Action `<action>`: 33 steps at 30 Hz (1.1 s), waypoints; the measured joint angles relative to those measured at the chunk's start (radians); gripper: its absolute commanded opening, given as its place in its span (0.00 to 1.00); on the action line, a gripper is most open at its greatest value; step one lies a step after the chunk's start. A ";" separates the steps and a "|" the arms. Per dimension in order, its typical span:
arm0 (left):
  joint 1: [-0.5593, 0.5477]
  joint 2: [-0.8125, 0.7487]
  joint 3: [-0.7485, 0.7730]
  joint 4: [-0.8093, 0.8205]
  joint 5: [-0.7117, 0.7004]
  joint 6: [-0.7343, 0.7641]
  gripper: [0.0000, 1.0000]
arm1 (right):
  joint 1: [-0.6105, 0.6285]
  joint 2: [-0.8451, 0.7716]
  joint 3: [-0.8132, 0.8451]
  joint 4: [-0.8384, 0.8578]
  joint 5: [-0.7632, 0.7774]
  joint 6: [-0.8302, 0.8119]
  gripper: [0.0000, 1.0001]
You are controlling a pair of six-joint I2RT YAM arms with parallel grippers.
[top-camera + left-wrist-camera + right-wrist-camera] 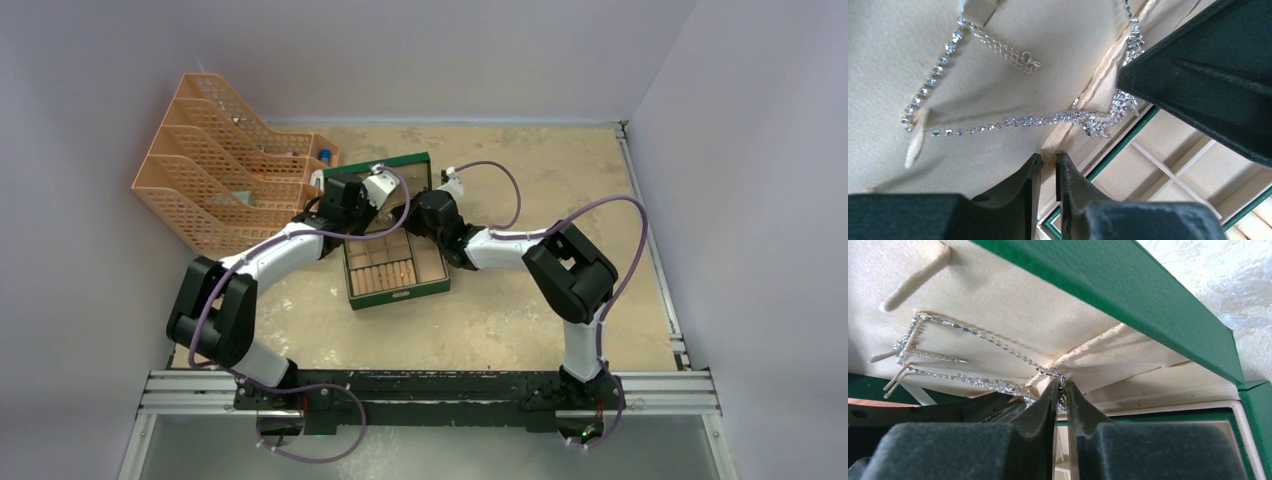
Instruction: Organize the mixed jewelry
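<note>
A silvery rhinestone chain (1048, 119) is draped over the cream lining of the green box's open lid (1148, 295). My right gripper (1062, 386) is shut on a bunched part of that chain at the edge of the lid pocket (1098, 80). One of its fingers (1188, 70) fills the upper right of the left wrist view. My left gripper (1049, 161) has its jaws nearly together, pinching the cream pocket edge just below the chain. From above, both grippers, left (378, 195) and right (425, 208), meet at the lid. Tiny orange specks (402, 268) lie among the ribbed rolls.
The green box (400, 298) with tan compartments stands mid-table, its lid raised at the back. A peach mesh file rack (215, 160) stands at the back left, close to the left arm. Grey walls close in the table on three sides.
</note>
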 measured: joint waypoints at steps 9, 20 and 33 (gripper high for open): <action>0.000 0.015 0.001 -0.004 -0.002 0.009 0.00 | 0.000 -0.003 -0.001 0.026 -0.022 0.002 0.00; 0.003 0.014 0.001 -0.008 0.020 0.013 0.00 | 0.002 -0.101 -0.027 0.097 -0.039 0.005 0.00; 0.003 0.001 0.001 -0.031 0.057 0.030 0.00 | 0.002 -0.050 0.014 0.109 -0.058 0.005 0.00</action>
